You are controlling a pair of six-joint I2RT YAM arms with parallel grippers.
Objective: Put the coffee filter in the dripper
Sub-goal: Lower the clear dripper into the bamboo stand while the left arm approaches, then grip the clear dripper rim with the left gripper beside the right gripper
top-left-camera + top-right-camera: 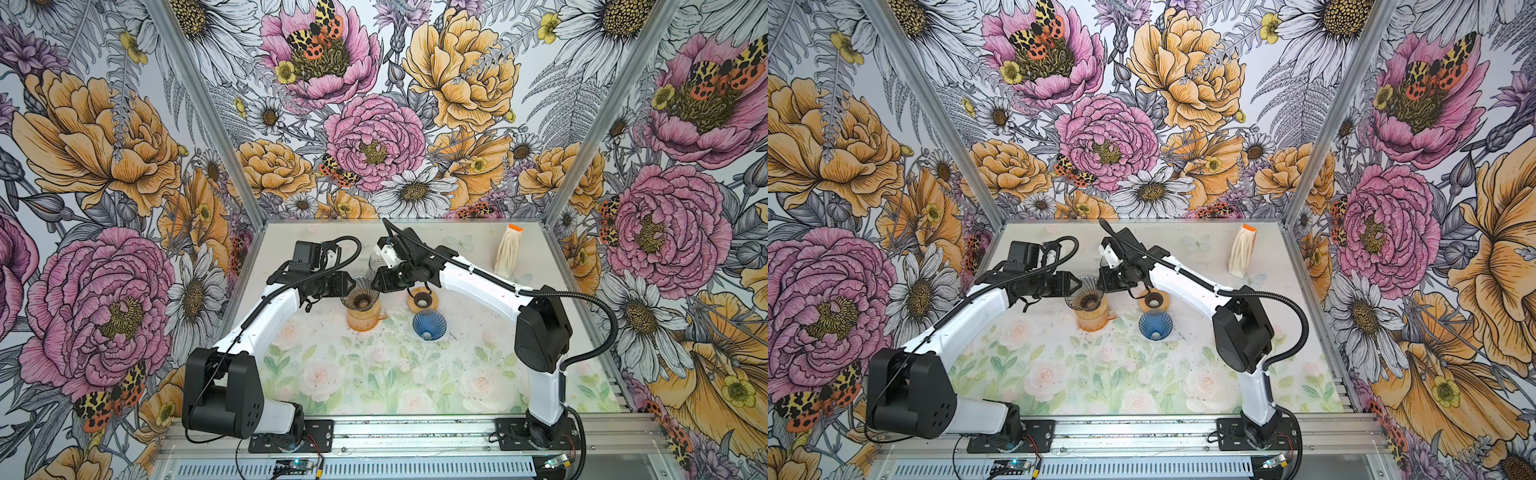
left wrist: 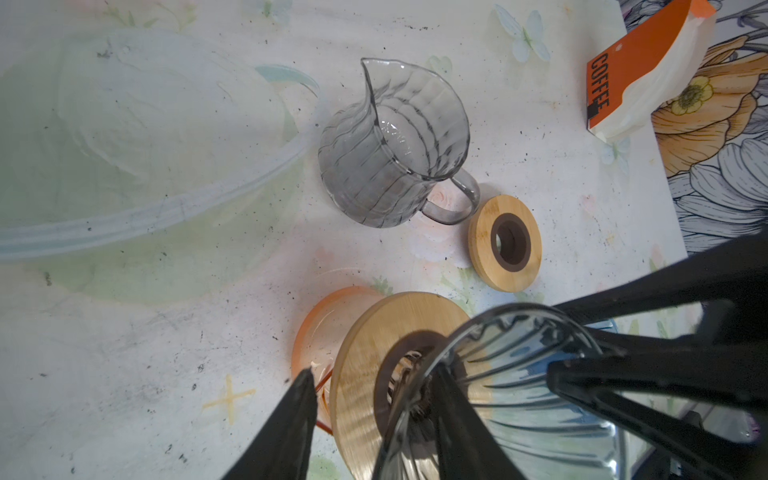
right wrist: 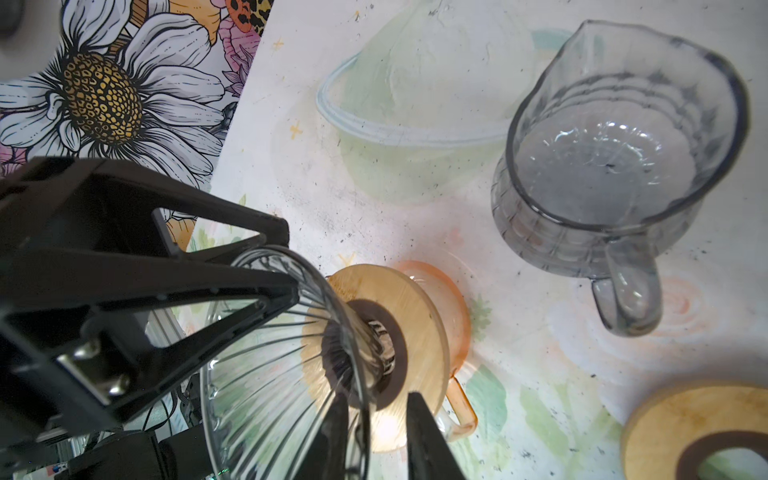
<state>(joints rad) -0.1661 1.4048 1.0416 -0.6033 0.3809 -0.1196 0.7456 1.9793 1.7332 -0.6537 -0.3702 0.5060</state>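
Observation:
A clear ribbed glass dripper (image 1: 359,291) (image 1: 1086,296) sits in a wooden collar (image 2: 374,332) on an orange pitcher (image 1: 363,318), and no filter shows inside it. The coffee filters (image 1: 509,249) (image 2: 648,70), a white stack in an orange-topped packet, stand at the back right, away from both arms. My left gripper (image 2: 374,371) straddles the dripper's left rim, one finger inside the cone and one outside, with a gap showing. My right gripper (image 3: 378,395) straddles the right rim (image 3: 270,353) the same way, its outer finger clear of the glass.
A blue dripper (image 1: 428,324) lies on the table in front of a loose wooden ring (image 1: 422,300) (image 2: 505,243). A grey glass pitcher (image 2: 395,145) (image 3: 615,145) stands just behind the two grippers. Flowered walls close in the table on three sides.

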